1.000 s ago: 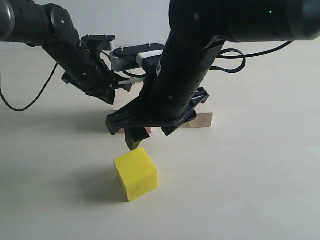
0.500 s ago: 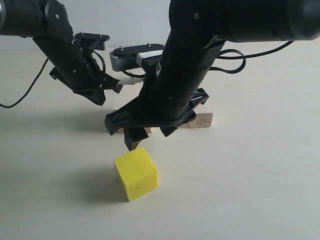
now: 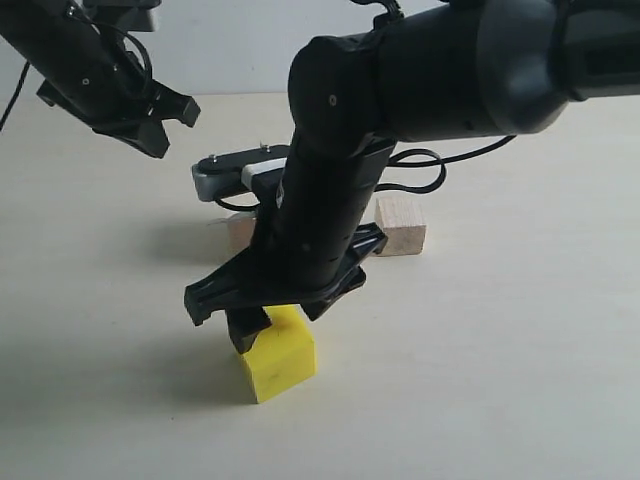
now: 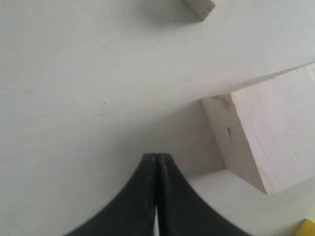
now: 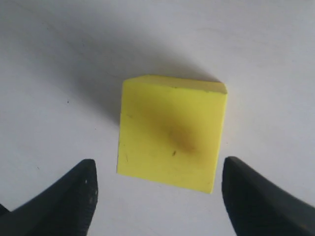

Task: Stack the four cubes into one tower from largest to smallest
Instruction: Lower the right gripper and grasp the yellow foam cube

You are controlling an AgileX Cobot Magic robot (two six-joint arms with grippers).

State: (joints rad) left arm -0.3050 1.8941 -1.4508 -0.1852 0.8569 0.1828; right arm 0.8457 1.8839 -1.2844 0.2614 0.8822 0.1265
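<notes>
The yellow cube rests on the table at the front. My right gripper hangs open just over it, one finger on either side, not touching it. A pale wood cube stands behind the right arm, and a bit of another pale cube shows to the left of that arm. My left gripper is shut and empty, raised at the far left. In the left wrist view a large pale wood cube lies beside it and a small pale cube lies farther off.
The bulky right arm fills the middle of the exterior view and hides part of the table behind it. Black cables trail near the pale cubes.
My right gripper has come down onto the level of the yellow cube's top. The left arm has lifted and drawn back to the upper left, still shut.
</notes>
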